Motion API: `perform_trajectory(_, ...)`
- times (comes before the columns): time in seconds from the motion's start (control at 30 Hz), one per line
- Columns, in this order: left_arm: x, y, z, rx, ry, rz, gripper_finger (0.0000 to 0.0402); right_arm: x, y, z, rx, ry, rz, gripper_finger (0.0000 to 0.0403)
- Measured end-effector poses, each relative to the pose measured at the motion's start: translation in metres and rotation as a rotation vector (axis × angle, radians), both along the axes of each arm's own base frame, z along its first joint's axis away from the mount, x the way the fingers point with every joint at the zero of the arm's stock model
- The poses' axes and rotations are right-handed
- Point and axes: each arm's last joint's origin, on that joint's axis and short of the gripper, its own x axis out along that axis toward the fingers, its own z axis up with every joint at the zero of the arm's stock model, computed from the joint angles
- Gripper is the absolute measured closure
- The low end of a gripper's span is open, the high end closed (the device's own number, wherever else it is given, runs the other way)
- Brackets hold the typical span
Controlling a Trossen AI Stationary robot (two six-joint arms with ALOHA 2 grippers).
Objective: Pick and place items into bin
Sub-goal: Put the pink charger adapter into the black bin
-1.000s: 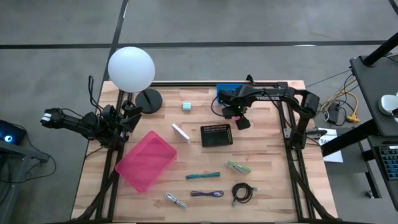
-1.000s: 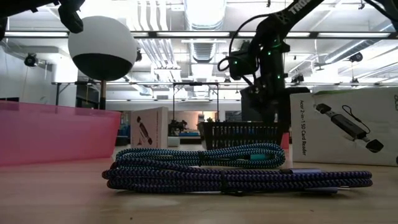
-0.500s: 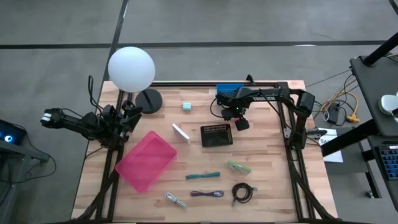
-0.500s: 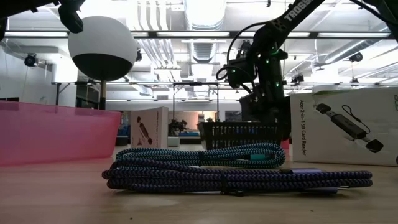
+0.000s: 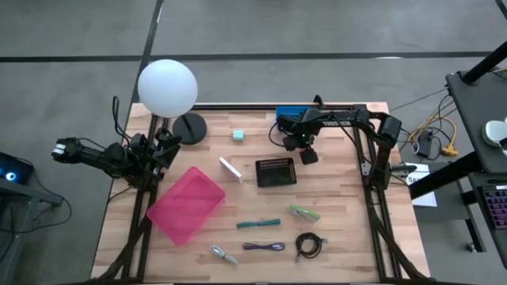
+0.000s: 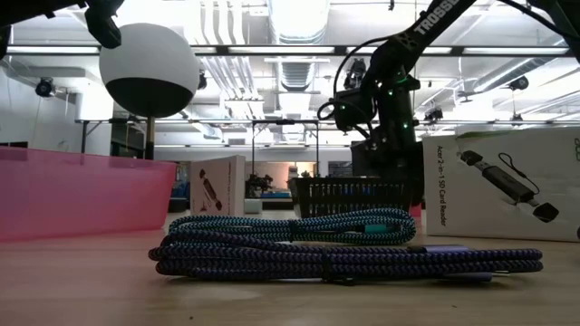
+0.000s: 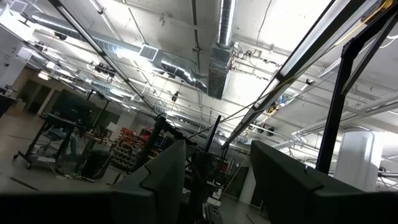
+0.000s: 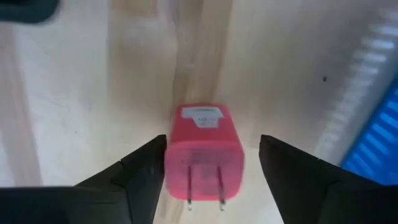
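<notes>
Slightly lower and closer to the bench than a second ago, the right end effector point(image 5: 307, 150) now hangs directly over a small pink plug adapter point(image 8: 201, 152) — the tiny pink cube of the set. In the right wrist view its fingers point(image 8: 134, 171) stand apart on either side of the adapter, which lies on the wood with its two prongs facing the camera; no finger touches it yet. This spot is at the far side of the bench, just beside the black mesh basket point(image 5: 276, 172) and near a blue box point(image 5: 287, 117). The left end effector point(image 5: 67, 150) waits over the bench's left side, its fingers parted and aimed up at the ceiling.

The pink bin point(image 5: 186, 204) sits well apart, across the bench toward the left — so a long carry lies ahead. Likely trouble: the adapter is small and smooth-sided, so an off-centre close could squirt it sideways or tip it; descending too far could jam the fingertips into the wood.
</notes>
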Motion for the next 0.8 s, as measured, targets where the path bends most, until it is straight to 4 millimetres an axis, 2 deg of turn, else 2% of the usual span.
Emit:
perform_trajectory(0.47,0.000,0.000,0.000,0.000,0.000,0.000,0.0234,-0.004,0.002,-0.005,0.020,0.010,0.003,0.0197)
perform_trajectory(0.8,0.000,0.000,0.000,0.000,0.000,0.000,0.0234,-0.009,0.005,-0.013,0.020,0.027,-0.051,0.0253)
